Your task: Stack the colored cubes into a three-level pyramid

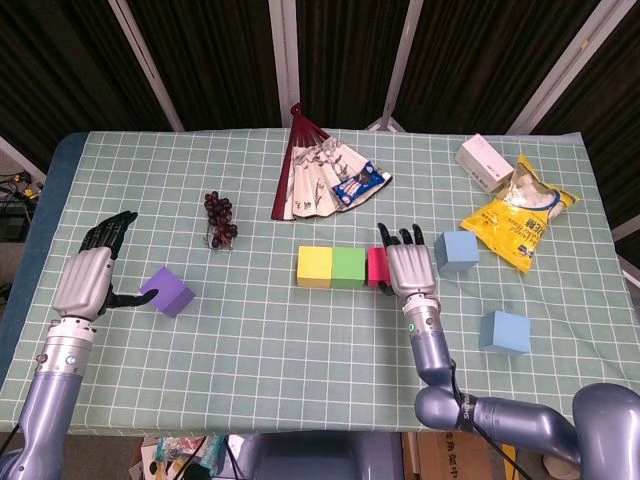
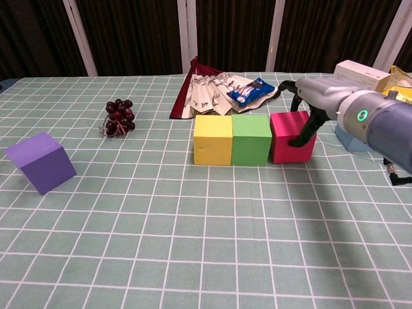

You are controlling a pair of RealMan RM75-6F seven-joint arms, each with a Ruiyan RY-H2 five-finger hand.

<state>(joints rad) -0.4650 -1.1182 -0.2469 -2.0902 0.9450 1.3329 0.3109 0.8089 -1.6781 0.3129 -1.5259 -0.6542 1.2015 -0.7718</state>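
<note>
Yellow cube (image 1: 314, 266), green cube (image 1: 348, 267) and red cube (image 1: 376, 267) stand in a row at the table's middle; in the chest view the red cube (image 2: 288, 136) sits against the green cube (image 2: 250, 139), next to the yellow cube (image 2: 213, 140). My right hand (image 1: 410, 268) is at the red cube's right side, fingers stretched out, thumb (image 2: 308, 131) against the cube's front face. A purple cube (image 1: 167, 292) lies tilted at the left, with my left hand (image 1: 92, 278) open just beside it. Two light blue cubes (image 1: 459, 250) (image 1: 503, 331) sit to the right.
A folded fan (image 1: 310, 175) with a snack packet (image 1: 358, 184) lies behind the row. Dark grapes (image 1: 220, 218) are at the back left. A yellow chip bag (image 1: 516, 220) and a white box (image 1: 483, 161) are at the back right.
</note>
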